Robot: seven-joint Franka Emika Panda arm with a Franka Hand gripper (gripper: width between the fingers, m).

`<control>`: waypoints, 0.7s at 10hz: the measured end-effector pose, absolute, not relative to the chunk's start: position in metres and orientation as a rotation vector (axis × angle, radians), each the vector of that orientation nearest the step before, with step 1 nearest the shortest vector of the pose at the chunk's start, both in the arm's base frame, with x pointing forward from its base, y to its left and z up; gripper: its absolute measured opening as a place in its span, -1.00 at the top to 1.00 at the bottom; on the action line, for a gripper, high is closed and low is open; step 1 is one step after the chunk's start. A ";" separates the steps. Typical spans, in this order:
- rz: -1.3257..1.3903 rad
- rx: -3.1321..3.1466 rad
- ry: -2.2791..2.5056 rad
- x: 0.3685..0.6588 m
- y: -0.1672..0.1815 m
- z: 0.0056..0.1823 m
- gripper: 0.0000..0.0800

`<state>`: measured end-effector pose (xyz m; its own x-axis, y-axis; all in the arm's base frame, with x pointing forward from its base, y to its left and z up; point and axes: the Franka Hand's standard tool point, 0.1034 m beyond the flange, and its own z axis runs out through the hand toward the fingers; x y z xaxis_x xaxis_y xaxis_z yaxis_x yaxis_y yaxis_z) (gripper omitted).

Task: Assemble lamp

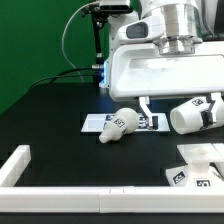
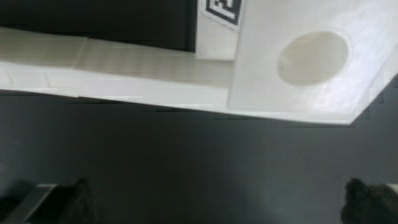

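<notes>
The white angular base block (image 1: 197,163) stands at the front of the exterior view's right. In the wrist view the base block (image 2: 267,85) shows a round socket hole (image 2: 313,55) and part of a tag. The small rounded bulb (image 1: 114,126) lies on its side on the marker board (image 1: 95,123). The large tapered shade (image 1: 194,114) lies on its side to the exterior view's right of the bulb. My gripper (image 1: 152,108) hangs by the shade, above the table. Its jaws are wide open and hold nothing, and both fingertips (image 2: 50,200) show dark at the wrist view's corners.
Long white border rails (image 1: 22,165) run along the front and the exterior view's left of the black table. A green backdrop, a black post and cables (image 1: 95,45) stand at the back.
</notes>
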<state>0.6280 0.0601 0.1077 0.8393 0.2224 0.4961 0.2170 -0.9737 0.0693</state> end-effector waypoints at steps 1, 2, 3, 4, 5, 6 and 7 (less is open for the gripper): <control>0.808 2.975 0.452 0.629 0.060 0.108 -0.75; 0.805 2.964 0.485 0.629 0.060 0.108 -0.75; 0.786 2.903 0.655 0.627 0.057 0.106 -0.75; 0.750 2.852 0.778 0.618 0.045 0.103 -0.75; 0.726 2.808 0.879 0.608 0.040 0.106 -0.75; 0.691 2.724 1.050 0.595 0.034 0.110 -0.75; 0.657 2.639 1.203 0.587 0.030 0.112 -0.75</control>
<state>0.5866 0.0304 0.1124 0.5783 0.7497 0.3218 0.6759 -0.6612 0.3256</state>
